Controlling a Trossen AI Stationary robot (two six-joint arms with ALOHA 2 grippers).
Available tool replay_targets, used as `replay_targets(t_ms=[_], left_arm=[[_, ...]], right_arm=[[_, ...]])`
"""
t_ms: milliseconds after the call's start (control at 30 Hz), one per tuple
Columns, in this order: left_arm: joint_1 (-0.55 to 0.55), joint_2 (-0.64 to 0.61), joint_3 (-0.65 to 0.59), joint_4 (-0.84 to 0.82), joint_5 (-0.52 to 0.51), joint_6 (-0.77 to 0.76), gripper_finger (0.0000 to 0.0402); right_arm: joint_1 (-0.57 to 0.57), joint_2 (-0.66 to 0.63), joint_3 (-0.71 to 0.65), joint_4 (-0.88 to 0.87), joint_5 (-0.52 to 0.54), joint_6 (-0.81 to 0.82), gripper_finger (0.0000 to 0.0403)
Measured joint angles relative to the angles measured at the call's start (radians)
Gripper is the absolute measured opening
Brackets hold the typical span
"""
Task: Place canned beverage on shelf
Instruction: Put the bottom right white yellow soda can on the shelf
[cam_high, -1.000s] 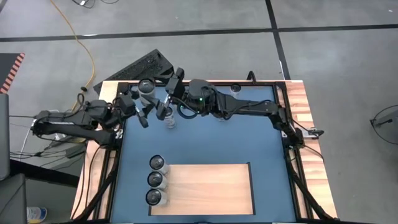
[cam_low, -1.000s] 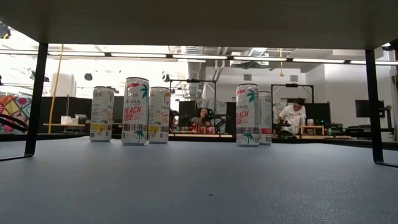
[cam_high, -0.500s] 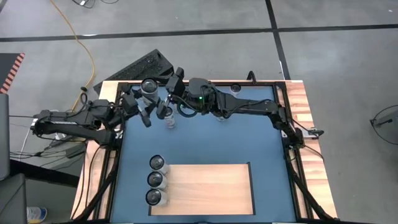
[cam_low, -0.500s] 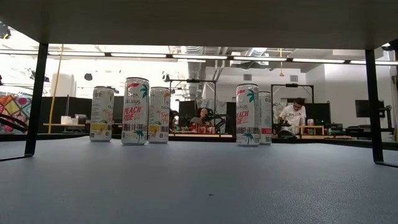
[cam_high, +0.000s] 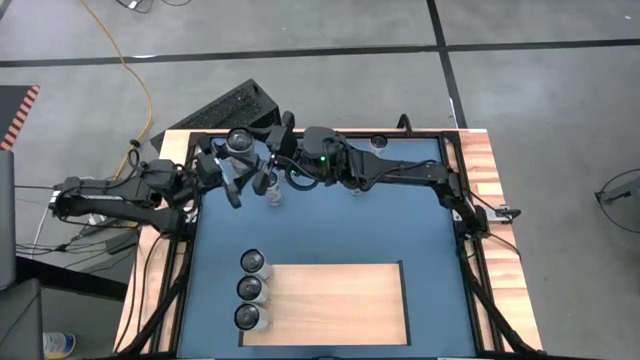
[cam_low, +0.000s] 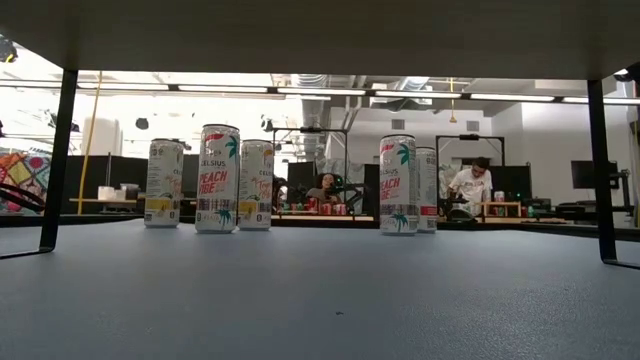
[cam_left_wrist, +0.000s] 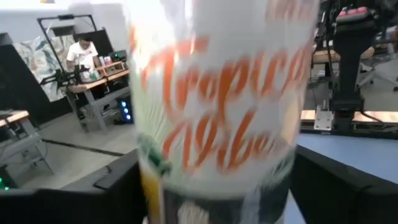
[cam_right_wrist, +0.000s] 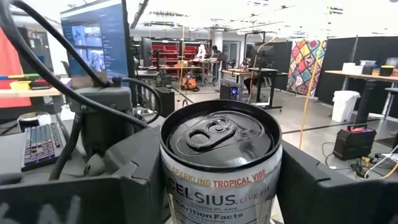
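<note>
My left gripper (cam_high: 231, 162) is open at the table's far left. Its fingers stand on either side of an upright white "Tropical Vibe" can (cam_left_wrist: 217, 112), whose top shows in the high view (cam_high: 238, 140). I cannot tell whether they touch it. My right gripper (cam_high: 273, 162) is shut on the same upright can (cam_right_wrist: 221, 155). The pale wooden shelf (cam_high: 340, 300) lies near the front edge. Three cans (cam_high: 250, 289) stand in a row at its left edge. My right gripper pinches the can's side wall just below the rim (cam_right_wrist: 166, 186) between its two fingers, one on each side. The fingers come about level from the table's right. The can is upright, its pull-tab top (cam_right_wrist: 217, 134) clear above the fingers. Its base is hidden.
Another can (cam_high: 378, 142) stands at the far edge, right of centre. A black speckled box lies beyond the far left corner. Wooden strips (cam_high: 490, 200) flank the blue surface (cam_high: 340, 230). The low view shows several cans (cam_low: 218, 178) standing on the blue surface and no gripper.
My left gripper has crept toward the table's right and far edge, opening around its can. The can has stayed in place and upright.
</note>
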Motion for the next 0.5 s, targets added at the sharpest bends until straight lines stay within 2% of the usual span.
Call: replay_targets(t_ms=[100,333,500], left_arm=[[0.001,0.001,0.001,0.0,0.017,-0.002,0.0329],[0.001,-0.004,0.001,-0.008,0.047,-0.034,0.0331],[0.0,-0.037,0.002,-0.024,0.143,-0.088,0.0332]], right_arm=[[-0.001,0.002,-0.001,-0.003,0.0,0.001,0.021],[0.009,0.0,-0.001,-0.003,-0.001,-0.044,0.021],[0.012,-0.048,-0.003,-0.075,-0.061,-0.074,0.0209]])
